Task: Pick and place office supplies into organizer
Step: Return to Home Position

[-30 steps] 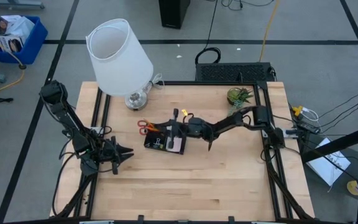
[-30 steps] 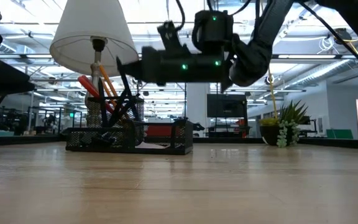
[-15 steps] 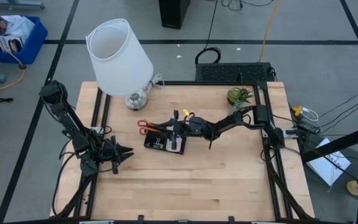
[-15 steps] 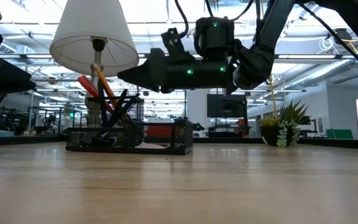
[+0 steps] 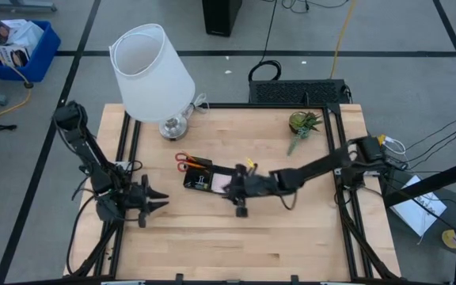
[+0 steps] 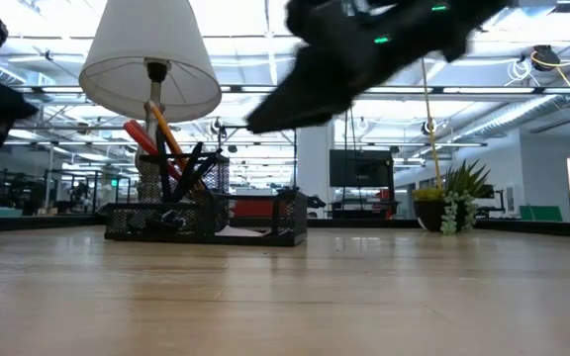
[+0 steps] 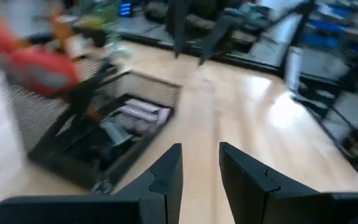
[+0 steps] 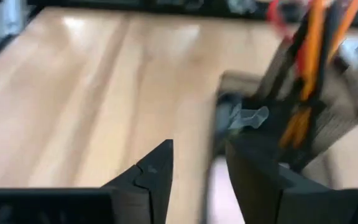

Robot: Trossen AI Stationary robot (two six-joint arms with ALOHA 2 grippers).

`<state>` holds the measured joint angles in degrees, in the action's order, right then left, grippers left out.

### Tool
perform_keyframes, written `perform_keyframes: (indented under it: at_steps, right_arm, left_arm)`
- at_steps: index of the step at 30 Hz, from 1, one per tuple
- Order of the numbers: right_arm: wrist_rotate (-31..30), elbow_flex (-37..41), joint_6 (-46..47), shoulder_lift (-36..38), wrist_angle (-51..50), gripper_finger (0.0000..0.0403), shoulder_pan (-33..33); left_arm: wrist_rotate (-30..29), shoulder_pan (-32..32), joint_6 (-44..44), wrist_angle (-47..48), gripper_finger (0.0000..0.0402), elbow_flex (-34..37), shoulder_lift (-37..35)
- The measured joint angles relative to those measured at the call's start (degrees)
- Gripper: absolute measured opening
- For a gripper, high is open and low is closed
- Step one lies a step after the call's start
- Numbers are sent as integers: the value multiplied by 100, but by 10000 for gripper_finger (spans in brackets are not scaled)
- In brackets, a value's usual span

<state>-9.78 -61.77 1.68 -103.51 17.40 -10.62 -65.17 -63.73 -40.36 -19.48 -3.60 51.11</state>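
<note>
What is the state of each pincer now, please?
Left pincer: open, holding nothing.
Right pincer: open, holding nothing.

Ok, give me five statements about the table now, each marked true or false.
1. Red-handled scissors stand in the black desk organizer. True.
2. The right gripper is shut. False: it is open and empty.
3. The white lamp lies tipped over. False: it stands upright.
4. The left gripper is open. True.
5. The green plant sits in the organizer. False: it stands on the table, apart from it.
</note>
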Motion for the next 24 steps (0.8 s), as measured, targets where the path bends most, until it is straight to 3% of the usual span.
perform_keyframes:
  at_steps: [5, 8, 14, 20, 22, 24]
  right_arm:
    - [63, 869, 921, 669, 294, 129, -417]
    - [64, 1579, 1308, 1030, 1267, 126, -744]
    - [-549, 2945, 1576, 1387, 2886, 125, -1347]
    - [-218, 3803, 1534, 1443, 4250, 125, -1739]
    - [-214, 3994, 1282, 1439, 4589, 125, -1769]
    - [-194, 4190, 1212, 1424, 4825, 125, -1776]
  left_arm:
    - [243, -92, 1597, -1207, 108, -57, -414]
    - [503, -96, 2322, -1543, 108, -57, -719]
    - [583, 66, 2608, -1483, 108, -57, -991]
    - [615, 588, 2551, -1537, 108, 101, -995]
    - [965, 939, 2550, -1586, 108, 185, -995]
    - [1779, 1316, 2810, -1878, 108, 290, -992]
